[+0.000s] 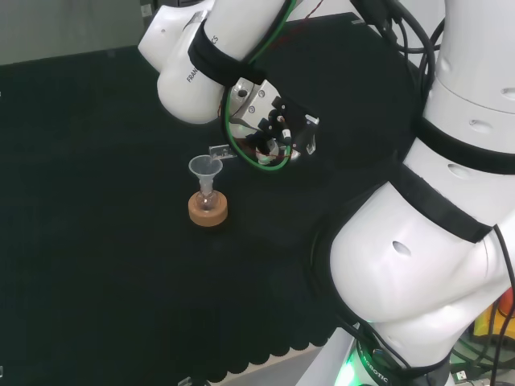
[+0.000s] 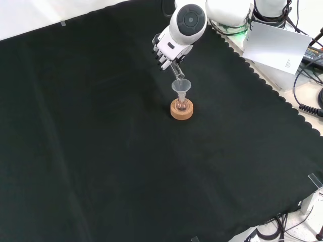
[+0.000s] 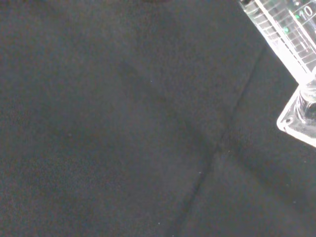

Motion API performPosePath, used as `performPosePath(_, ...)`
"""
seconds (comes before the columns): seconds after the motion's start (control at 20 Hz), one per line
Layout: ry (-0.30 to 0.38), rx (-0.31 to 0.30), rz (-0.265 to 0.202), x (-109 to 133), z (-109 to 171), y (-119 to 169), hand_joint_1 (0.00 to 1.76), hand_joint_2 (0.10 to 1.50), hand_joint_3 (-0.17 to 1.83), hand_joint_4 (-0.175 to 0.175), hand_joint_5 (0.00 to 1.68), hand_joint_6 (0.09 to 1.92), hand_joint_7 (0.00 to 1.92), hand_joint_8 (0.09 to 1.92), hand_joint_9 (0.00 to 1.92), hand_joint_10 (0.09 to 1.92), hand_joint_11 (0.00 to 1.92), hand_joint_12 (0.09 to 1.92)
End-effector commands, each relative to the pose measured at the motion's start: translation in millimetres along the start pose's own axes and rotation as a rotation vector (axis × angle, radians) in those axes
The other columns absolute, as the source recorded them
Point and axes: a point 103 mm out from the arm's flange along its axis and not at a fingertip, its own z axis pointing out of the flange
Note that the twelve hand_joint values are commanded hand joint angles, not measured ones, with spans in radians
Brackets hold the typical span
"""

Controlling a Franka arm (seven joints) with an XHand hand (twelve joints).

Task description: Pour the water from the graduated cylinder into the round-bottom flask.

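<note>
A small round-bottom flask (image 1: 208, 199) (image 2: 181, 104) stands in a cork ring (image 1: 208, 212) (image 2: 181, 112), with a clear funnel (image 1: 205, 168) (image 2: 180, 86) in its neck. The hand (image 1: 271, 127) (image 2: 166, 52) is curled round a clear graduated cylinder (image 1: 221, 150) (image 2: 177, 70) and holds it tilted. In the head view the hand is up and to the right of the flask; in the front view it is just above it. The cylinder's mouth is at the funnel's rim. In the wrist view the cylinder's graduated tube (image 3: 285, 29) and its base (image 3: 300, 121) show over black cloth.
The arm's white links (image 1: 426, 241) fill the right of the head view. In the front view the cloth's scalloped edge (image 2: 262, 83) runs along the right, with a white sheet (image 2: 275, 45) and cables (image 2: 308, 96) beyond it.
</note>
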Motion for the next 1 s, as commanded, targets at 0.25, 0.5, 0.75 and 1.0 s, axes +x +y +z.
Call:
performPosePath(0.25,-0.027,-0.005,0.004,-0.3,-1.2,-0.5,1.09,1.15,0.0,-0.063,0.93,1.1,1.2,0.41,1.43,0.09,1.33,0.7)
performPosePath(0.5,-0.05,-0.016,0.008,-1.1,-2.2,-2.2,1.09,1.15,0.0,-0.063,0.93,1.1,1.2,0.41,1.43,0.09,1.33,0.7)
performPosePath(0.75,-0.063,-0.016,0.009,-2.3,-3.2,-3.7,1.09,1.15,0.0,-0.062,0.92,1.1,1.2,0.41,1.43,0.09,1.32,0.7)
performPosePath(1.0,-0.076,-0.008,0.011,-4.1,-4.7,-3.6,1.09,1.15,0.0,-0.061,0.92,1.1,1.2,0.41,1.43,0.09,1.33,0.7)
